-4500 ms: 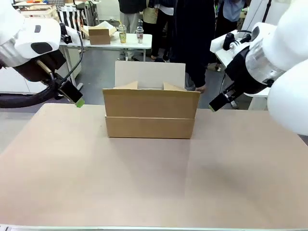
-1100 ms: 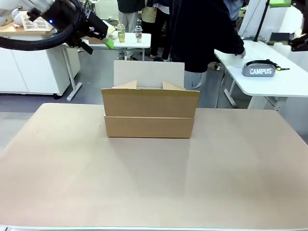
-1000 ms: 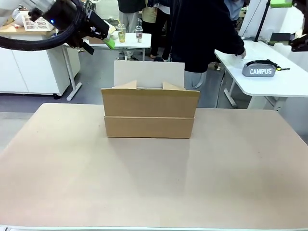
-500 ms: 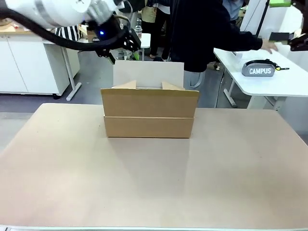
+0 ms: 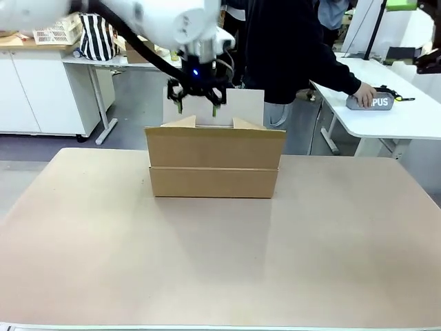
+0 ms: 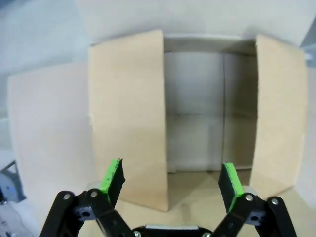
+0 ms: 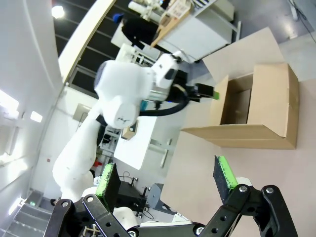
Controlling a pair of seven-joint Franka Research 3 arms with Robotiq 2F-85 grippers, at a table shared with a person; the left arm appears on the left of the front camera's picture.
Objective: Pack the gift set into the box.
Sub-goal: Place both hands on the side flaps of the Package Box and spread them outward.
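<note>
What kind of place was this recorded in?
Probably a robotics lab or shared workroom: white work tables and cabinets behind, a person standing by, the left gripper hovering open above the box.

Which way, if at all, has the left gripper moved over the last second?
Yes. In the front view the left gripper has swung right and down, from up left of the box to just above its open top.
</note>
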